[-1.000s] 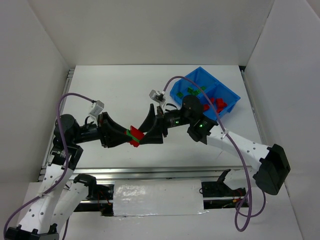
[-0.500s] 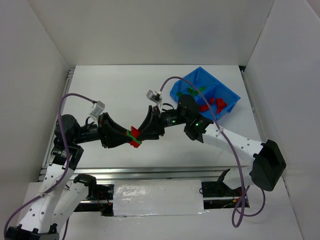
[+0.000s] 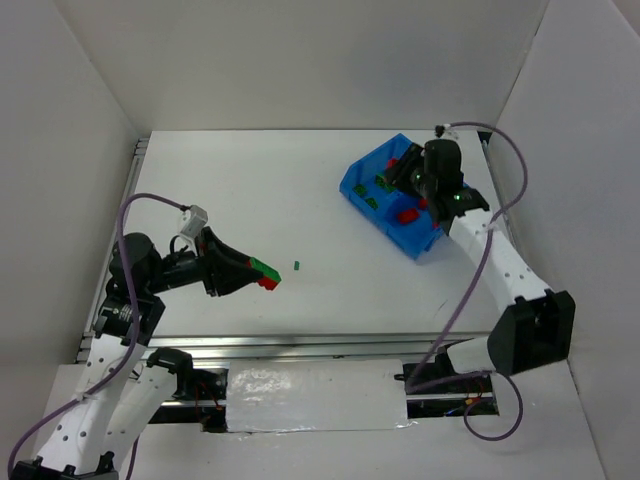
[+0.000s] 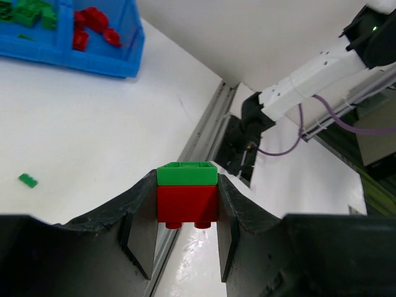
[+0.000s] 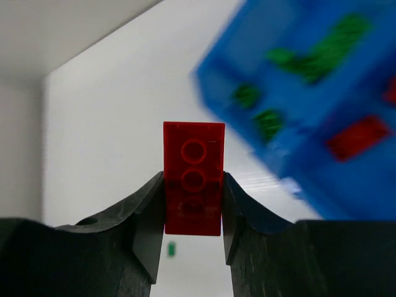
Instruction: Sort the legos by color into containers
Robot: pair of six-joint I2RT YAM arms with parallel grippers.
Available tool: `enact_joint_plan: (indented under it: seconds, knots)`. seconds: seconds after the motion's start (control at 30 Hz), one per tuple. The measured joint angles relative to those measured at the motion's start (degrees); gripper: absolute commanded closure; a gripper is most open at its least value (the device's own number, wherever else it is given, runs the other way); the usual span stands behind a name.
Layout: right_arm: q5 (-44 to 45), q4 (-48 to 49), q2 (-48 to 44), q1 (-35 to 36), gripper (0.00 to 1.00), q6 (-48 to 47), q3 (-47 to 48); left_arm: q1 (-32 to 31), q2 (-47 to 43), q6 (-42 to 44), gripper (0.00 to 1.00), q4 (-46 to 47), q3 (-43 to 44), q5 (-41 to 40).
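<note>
Now, your left hand (image 3: 258, 272) is clenched on one two-brick stack (image 4: 187, 199), green on red, well left of the blue bin (image 3: 352, 188). Your right hand (image 5: 193, 193) grips one flat red brick (image 5: 193, 148) over that bin. One loose green piece (image 3: 298, 265) lies on the worktop (image 3: 250, 180), between stack and bin.

Flat white tabletop (image 3: 250, 180), plain white panel walls (image 3: 300, 60) boxing it in, silver metal rail (image 3: 300, 345) along its near edge.
</note>
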Motion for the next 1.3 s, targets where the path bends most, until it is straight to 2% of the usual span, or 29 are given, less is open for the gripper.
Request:
enact_joint_plan:
  seconds: [0.1,0.27,0.33,0.37,0.4,0.47,0.5,0.67,0.77,0.87,0.9,1.03,1.13,1.2,1.3]
  knots:
    - [15.23,-9.94,7.54,-4.66,0.97,3.1,9.18,0.0,-0.04,1.44,1.0,-2.64,0.07,-2.99]
    - [27.12,-20.55,15.3,-8.11,0.89,5.79,14.23,0.0,-0.66,3.56,1.0,-6.23,0.13,-6.29]
    - [28.94,-23.08,17.05,-8.74,0.37,6.19,14.32,0.02,-1.36,4.15,1.0,-7.63,0.13,-7.72]
    - [29.24,-23.69,17.62,-9.07,0.23,6.49,14.32,0.02,-1.66,4.26,1.0,-8.09,0.15,-8.22]
    - [29.31,-23.98,18.16,-9.27,0.16,6.64,14.32,0.02,-1.9,4.39,1.0,-8.59,0.15,-8.63]
    - [29.31,-24.92,19.17,-9.6,0.12,6.32,14.91,0.02,-2.36,4.57,1.0,-9.16,0.22,-8.85]
    - [29.09,-25.31,19.82,-9.62,0.01,6.14,15.61,0.0,-2.43,4.81,1.0,-9.31,0.37,-8.9]
    - [27.04,-27.23,22.47,-9.44,0.0,4.55,21.22,0.0,-2.08,5.46,1.0,-9.46,0.61,-9.01]
    - [23.41,-26.86,21.18,-8.02,0.07,1.73,21.81,0.0,-1.84,5.44,1.0,-9.42,0.61,-9.05]
    - [12.02,-23.93,17.2,-3.28,0.11,-3.32,18.8,0.02,-1.27,5.18,1.0,-8.61,0.61,-7.41]
    - [5.75,-21.9,14.93,-0.55,0.11,-5.31,16.24,0.02,-0.92,4.9,1.0,-7.91,0.59,-6.36]
    - [-18.91,-13.05,4.28,15.1,0.11,-10.84,5.62,0.0,0.59,0.63,1.0,-0.31,-0.66,0.61]
    - [-32.72,-4.07,-3.69,26.21,0.15,-12.24,-1.55,-0.09,1.07,-3.13,1.0,5.42,-2.25,5.18]
    - [-39.47,1.16,-7.82,29.88,0.18,-12.33,-4.04,-0.17,1.31,-5.03,1.0,7.82,-2.78,7.15]
    - [-44.39,8.35,-9.38,32.11,0.23,-12.39,-4.26,-0.31,1.6,-6.16,1.0,9.84,-2.8,8.79]
